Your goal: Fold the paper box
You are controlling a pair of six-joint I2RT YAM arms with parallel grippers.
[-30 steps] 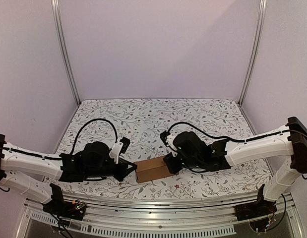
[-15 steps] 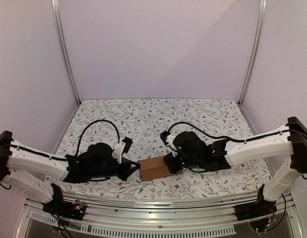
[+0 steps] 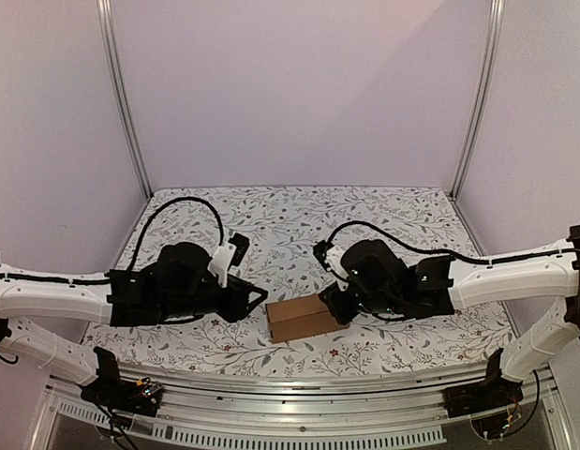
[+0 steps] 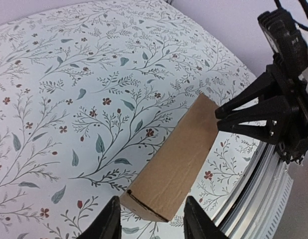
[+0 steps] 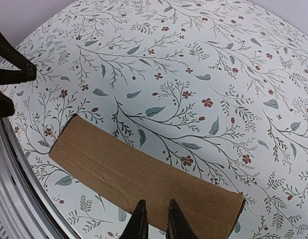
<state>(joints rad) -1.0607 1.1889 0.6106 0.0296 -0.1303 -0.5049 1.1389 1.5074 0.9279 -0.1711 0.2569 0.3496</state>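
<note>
- Paper box [image 3: 304, 317]: plain brown cardboard, closed into a low rectangular block and lying flat on the floral worktop [image 3: 364, 216]. No flap or tab stands up in any view. One thin seam line runs along its top face.
- Left end effector [image 4: 153, 211]: jaws stand apart, wider than the box's short end. That end sits just ahead of the fingertips and roughly centred between them. I see a sliver of cloth on each side, so it grips nothing. In the overhead view the tips point at the box's left end and sit just beside it.
- Right end effector [image 5: 156, 219]: fingers drawn near each other with a narrow slit between them, empty. The box lies directly below and ahead of these tips, its long side running crosswise. The tips hover over its near long edge. I can't tell from here whether they touch the cardboard.
- The two end effectors face each other from opposite ends, with the box between them.
- Why so, my reading: bracketing a light box from both ends stops it skating on the cloth while a panel is pressed home. Loose, empty jaws at both ends suggest the shape holds by itself.
- Progress, judged: folding looks at or close to finished.
- Risk: an untucked tab could spring open, and any nudge would slide the box.
</note>
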